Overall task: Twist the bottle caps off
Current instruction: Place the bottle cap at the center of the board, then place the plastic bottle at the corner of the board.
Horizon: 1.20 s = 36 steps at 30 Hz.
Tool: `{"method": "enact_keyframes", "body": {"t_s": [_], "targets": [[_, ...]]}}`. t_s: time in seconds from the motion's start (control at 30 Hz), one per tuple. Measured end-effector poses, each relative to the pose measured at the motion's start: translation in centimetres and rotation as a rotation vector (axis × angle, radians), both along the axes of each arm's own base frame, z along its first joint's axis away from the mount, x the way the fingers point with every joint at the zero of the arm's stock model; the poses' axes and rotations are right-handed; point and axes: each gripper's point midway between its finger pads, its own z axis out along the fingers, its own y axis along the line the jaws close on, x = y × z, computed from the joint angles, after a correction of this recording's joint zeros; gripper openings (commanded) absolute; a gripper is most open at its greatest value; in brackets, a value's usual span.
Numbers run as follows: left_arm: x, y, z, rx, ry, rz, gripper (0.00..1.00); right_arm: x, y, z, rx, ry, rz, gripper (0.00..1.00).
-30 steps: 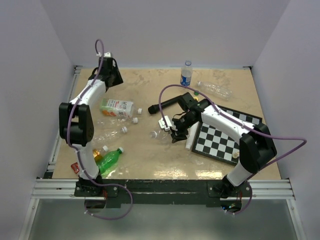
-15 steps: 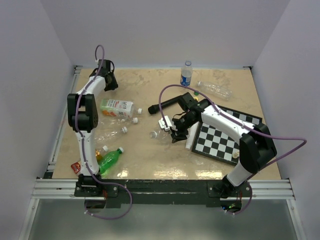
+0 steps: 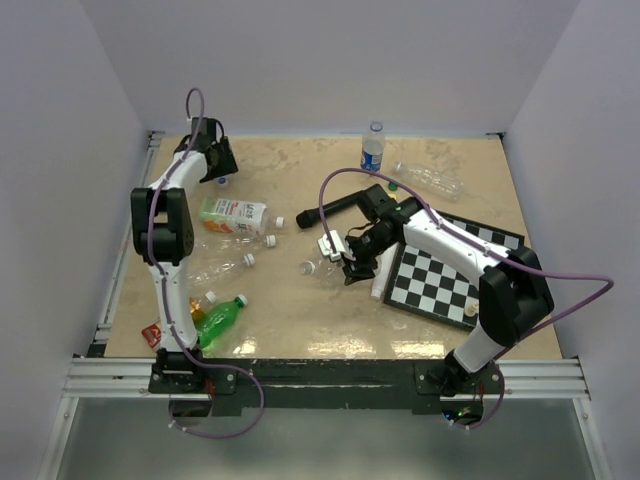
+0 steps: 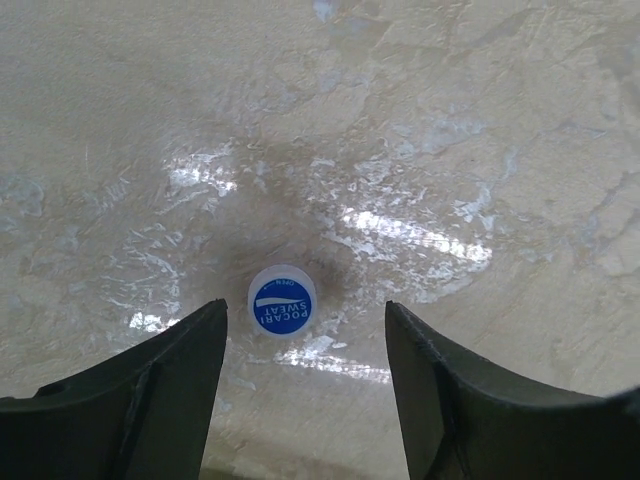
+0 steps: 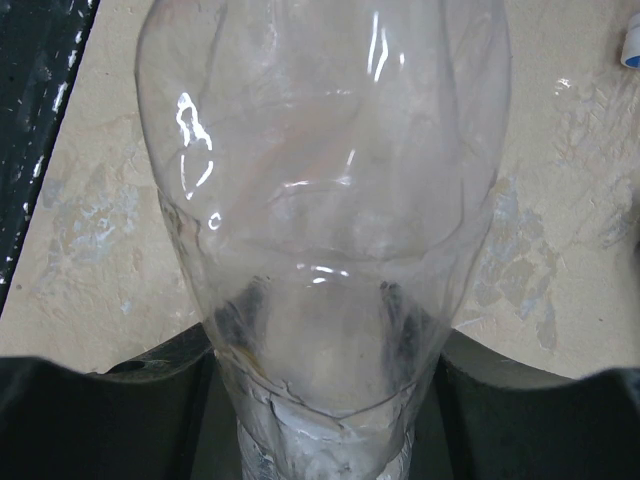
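Observation:
A blue and white bottle cap (image 4: pixel 281 302) lies loose on the table between the fingers of my left gripper (image 4: pixel 305 308), which is open just above it at the far left (image 3: pixel 218 163). My right gripper (image 3: pixel 352 262) is shut on a clear crinkled bottle (image 5: pixel 320 180) near the table's middle. That bottle's open mouth (image 3: pixel 306 268) points left. An upright bottle with a blue label (image 3: pixel 373 148) stands at the back. Another clear bottle (image 3: pixel 430 178) lies beside it, with a green cap (image 3: pixel 393 186) nearby. A green bottle (image 3: pixel 220 320) lies at the front left.
A white-and-green carton (image 3: pixel 233 213) and two clear bottles (image 3: pixel 215 272) lie on the left. A chessboard (image 3: pixel 440 280) lies on the right, with a white tube (image 3: pixel 380 275) at its edge. A black microphone (image 3: pixel 340 205) lies behind my right gripper.
My left arm has stretched out toward the far left of the table, and the gripper now hangs over the loose cap. The right arm has stayed put with the bottle.

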Motion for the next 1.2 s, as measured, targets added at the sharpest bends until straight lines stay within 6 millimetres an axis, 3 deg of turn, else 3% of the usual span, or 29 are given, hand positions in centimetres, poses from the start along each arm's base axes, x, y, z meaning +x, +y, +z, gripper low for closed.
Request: {"method": "enact_keyframes", "body": {"t_s": [0.1, 0.2, 0.3, 0.4, 0.47, 0.53, 0.63, 0.8, 1.2], "targets": [[-0.1, -0.8, 1.8, -0.035, -0.027, -0.032, 0.69, 0.1, 0.0, 0.0, 0.000, 0.003, -0.006, 0.09], [-1.3, -2.7, 5.3, -0.113, -0.099, -0.108, 0.71, 0.2, 0.1, 0.2, 0.012, 0.017, -0.030, 0.10], [-5.5, -5.5, 10.8, -0.216, -0.220, -0.231, 0.74, 0.6, 0.6, 0.8, 0.056, 0.057, -0.079, 0.10], [-10.1, -8.8, 17.8, -0.304, -0.443, -0.387, 0.78, 1.3, 1.3, 2.0, 0.128, 0.121, -0.149, 0.10], [-14.2, -11.3, 21.8, -0.373, -0.603, -0.511, 0.79, 1.9, 1.6, 3.0, 0.177, 0.164, -0.196, 0.10], [-17.8, -13.4, 23.9, -0.434, -0.711, -0.627, 0.80, 2.6, 2.0, 4.2, 0.238, 0.211, -0.245, 0.10], [-22.6, -17.0, 24.0, -0.545, -0.768, -0.791, 0.80, 3.2, 2.6, 5.7, 0.305, 0.258, -0.281, 0.10], [-26.8, -22.3, 23.0, -0.681, -0.704, -0.973, 0.82, 3.0, 3.4, 6.8, 0.352, 0.315, -0.284, 0.11], [-28.8, -24.4, 24.6, -0.735, -0.732, -1.057, 0.82, 3.0, 3.5, 7.5, 0.376, 0.348, -0.292, 0.11]]}}
